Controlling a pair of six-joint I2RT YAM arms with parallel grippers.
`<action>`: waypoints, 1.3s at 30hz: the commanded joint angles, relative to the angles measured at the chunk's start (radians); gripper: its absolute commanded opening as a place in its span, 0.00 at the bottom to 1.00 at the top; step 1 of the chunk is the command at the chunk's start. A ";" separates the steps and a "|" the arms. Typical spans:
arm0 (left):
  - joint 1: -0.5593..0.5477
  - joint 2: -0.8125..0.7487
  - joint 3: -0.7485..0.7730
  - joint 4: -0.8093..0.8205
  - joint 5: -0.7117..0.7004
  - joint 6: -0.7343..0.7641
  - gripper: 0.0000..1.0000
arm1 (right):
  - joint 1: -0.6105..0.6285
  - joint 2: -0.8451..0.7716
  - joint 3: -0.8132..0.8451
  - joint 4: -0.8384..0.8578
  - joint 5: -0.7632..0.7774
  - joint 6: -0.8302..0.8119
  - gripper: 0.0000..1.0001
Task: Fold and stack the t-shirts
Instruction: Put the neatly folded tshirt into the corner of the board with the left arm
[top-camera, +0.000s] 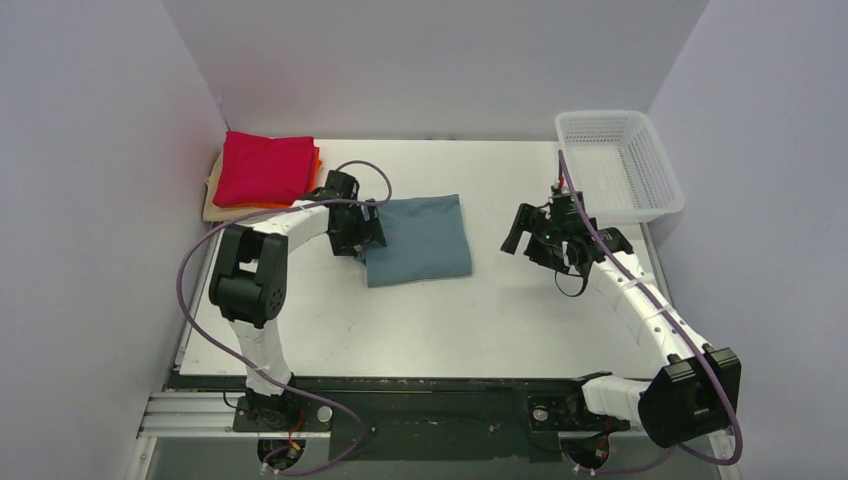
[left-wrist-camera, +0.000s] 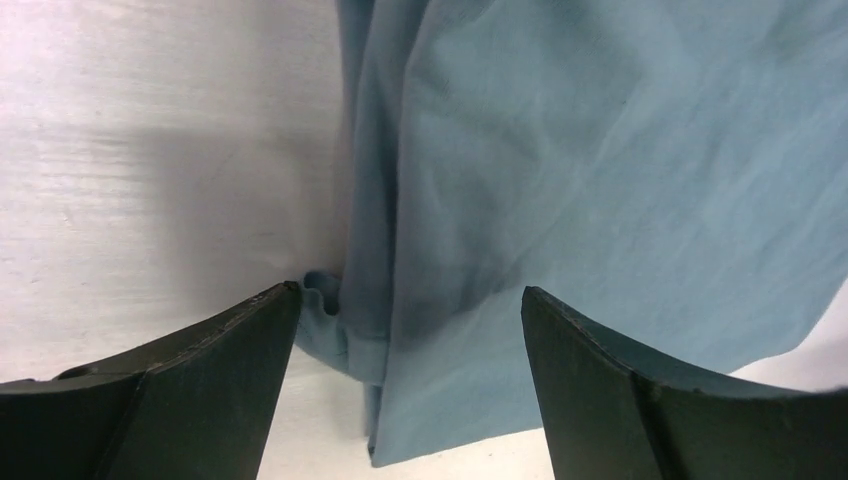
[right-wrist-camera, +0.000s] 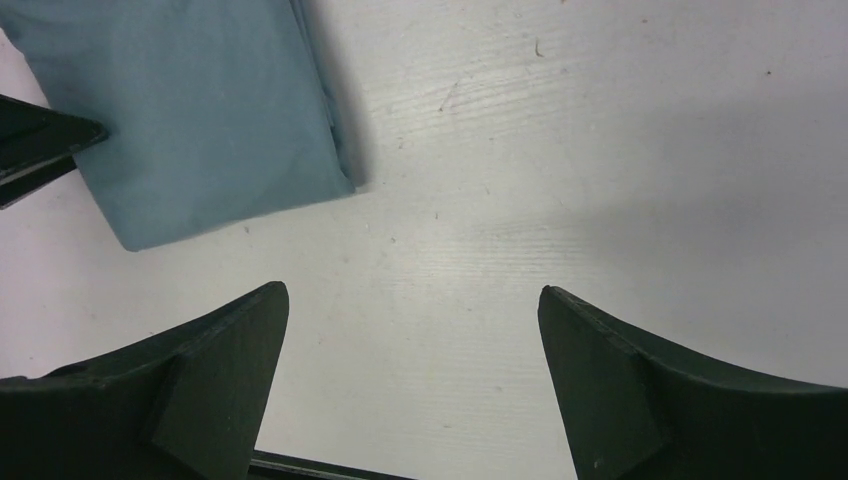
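Observation:
The teal-blue t-shirt (top-camera: 420, 240) lies folded into a rectangle in the middle of the table. My left gripper (top-camera: 366, 235) is open at its left edge; in the left wrist view (left-wrist-camera: 410, 295) the shirt's folded edge (left-wrist-camera: 560, 180) lies between the open fingers, not pinched. My right gripper (top-camera: 520, 232) is open and empty over bare table right of the shirt, whose corner (right-wrist-camera: 200, 120) shows in the right wrist view. A crimson-red folded shirt (top-camera: 265, 168) tops a stack at the back left, with an orange one (top-camera: 316, 160) and a beige one (top-camera: 214, 200) showing beneath.
A white mesh basket (top-camera: 620, 165) stands at the back right corner. Grey walls close in the table on the left, back and right. The left arm's purple cable (top-camera: 195, 262) loops out over the table's left side.

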 joint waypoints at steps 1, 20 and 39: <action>-0.039 0.049 0.080 0.014 0.009 -0.006 0.93 | -0.002 -0.071 -0.037 -0.060 0.060 -0.045 0.90; -0.217 0.366 0.450 -0.281 -0.421 -0.048 0.00 | -0.057 -0.187 -0.152 -0.114 0.144 -0.116 0.90; 0.016 0.240 0.893 -0.345 -0.587 0.613 0.00 | -0.068 -0.192 -0.169 -0.103 0.216 -0.156 0.90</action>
